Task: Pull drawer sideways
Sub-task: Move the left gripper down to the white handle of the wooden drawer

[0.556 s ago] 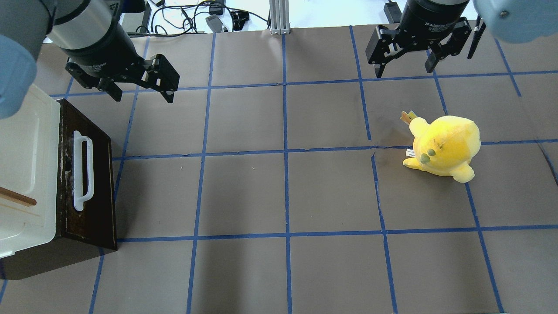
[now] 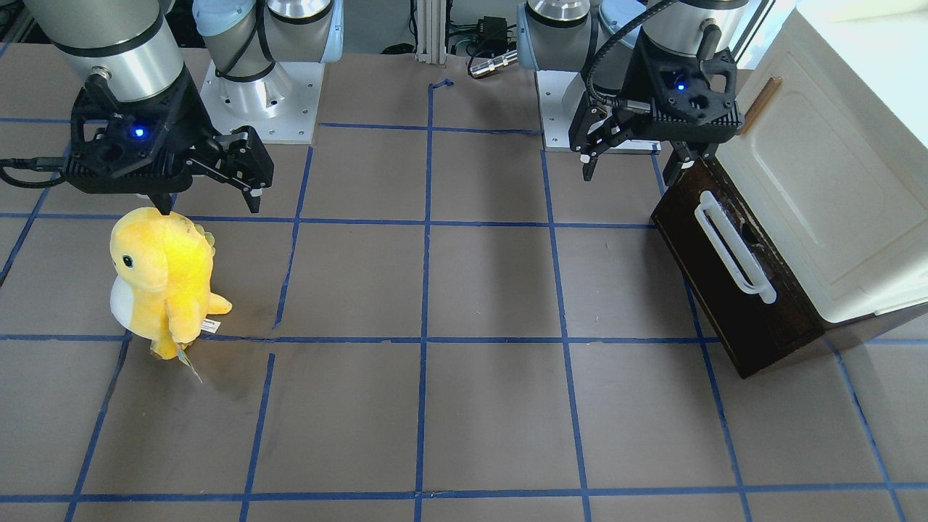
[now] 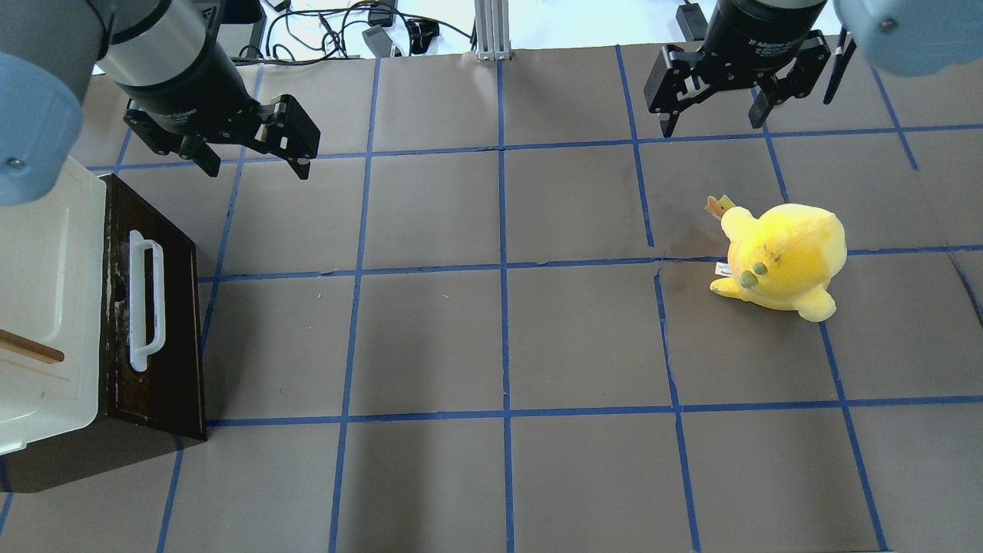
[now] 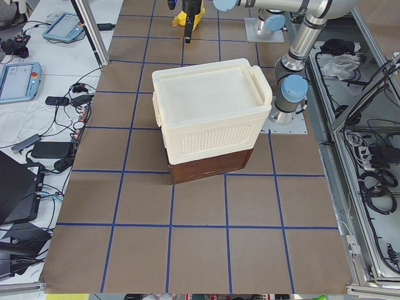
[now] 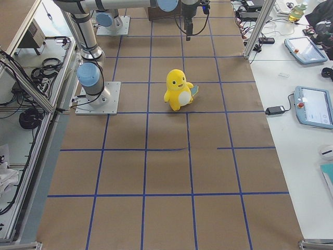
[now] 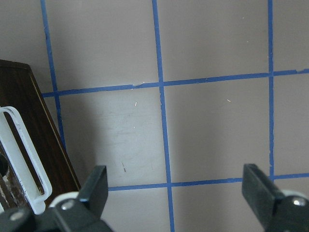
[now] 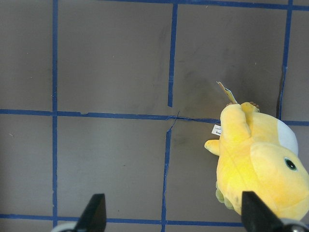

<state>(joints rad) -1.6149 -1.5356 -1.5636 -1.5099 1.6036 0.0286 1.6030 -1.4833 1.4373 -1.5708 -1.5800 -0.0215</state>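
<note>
Drawer (image 3: 157, 322) looks shut, at left end of bench (image 3: 491, 338), under cream cabinet (image 3: 46, 292). Left jaws wide, empty, hovering off its far corner. Best: straddle white bar handle (image 3: 146, 299) mid-length, clamp squarely, pull straight. Right jaws wide, empty.

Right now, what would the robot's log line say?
stage: handle not grasped | left gripper: open, over table near drawer corner | right gripper: open, empty | yellow plush toy: standing apart
</note>
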